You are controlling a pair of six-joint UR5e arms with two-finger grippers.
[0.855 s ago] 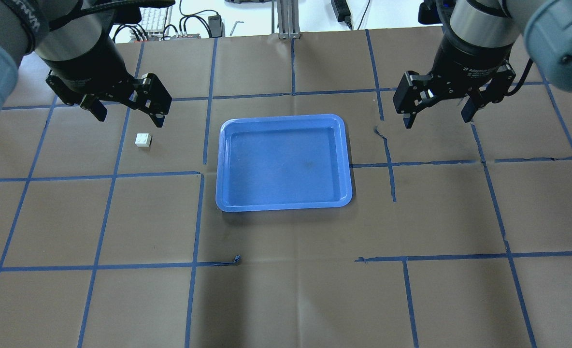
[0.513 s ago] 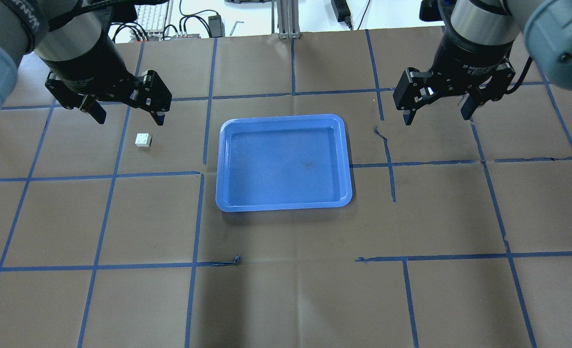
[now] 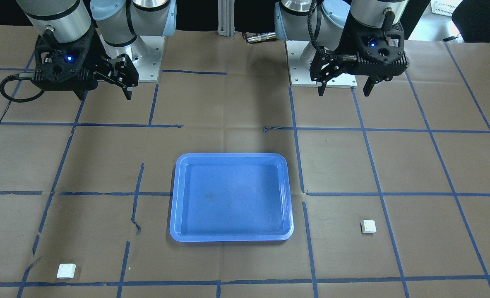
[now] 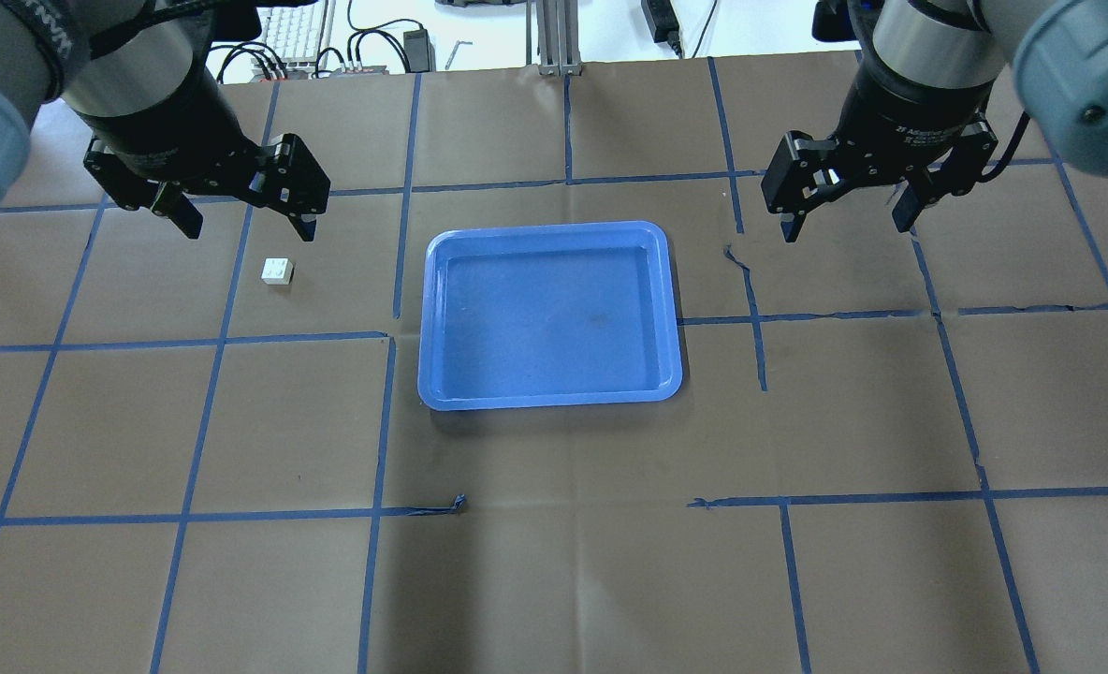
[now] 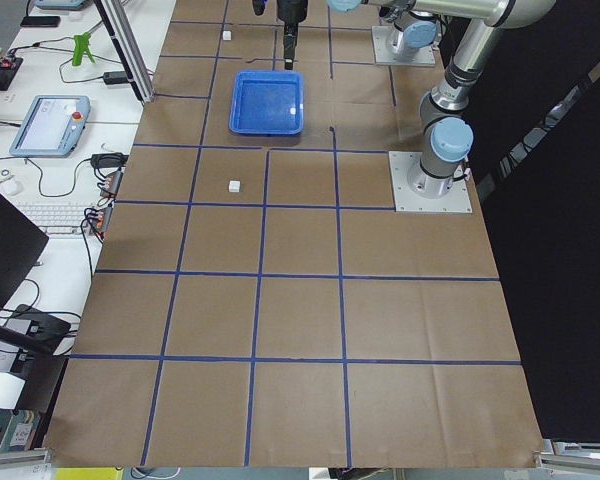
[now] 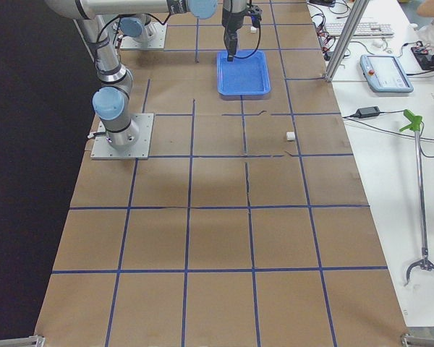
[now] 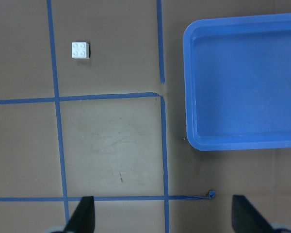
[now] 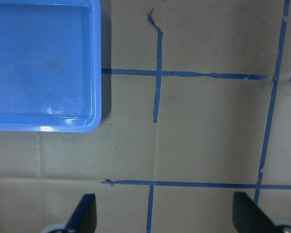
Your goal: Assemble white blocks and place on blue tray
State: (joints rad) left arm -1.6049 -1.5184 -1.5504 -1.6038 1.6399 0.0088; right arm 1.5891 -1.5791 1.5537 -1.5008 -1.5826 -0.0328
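- Both hands have held still in the last second. The blue tray [image 4: 549, 227] and the white block [image 4: 276, 271] lie where they did.
- Overhead, only that one block shows. The other white block [image 3: 66, 271] is plain in the front-facing view but out of sight from overhead.
- The side views show both blocks as mere specks, and each arm's upper part is cropped at the frame edge.
- Each wrist view cuts its fingertips [image 7: 85, 216] off at the bottom edge.
- Both hands hang above the tabletop [image 4: 563, 562], pointing down, with jaws spread wide and holding nothing.
- The white block sits studs up on the left arm's side, well apart from the tray.
- The other white block lies on the right arm's side, out past the tray's far rim and well apart from it.
- Nothing lies in the tray.
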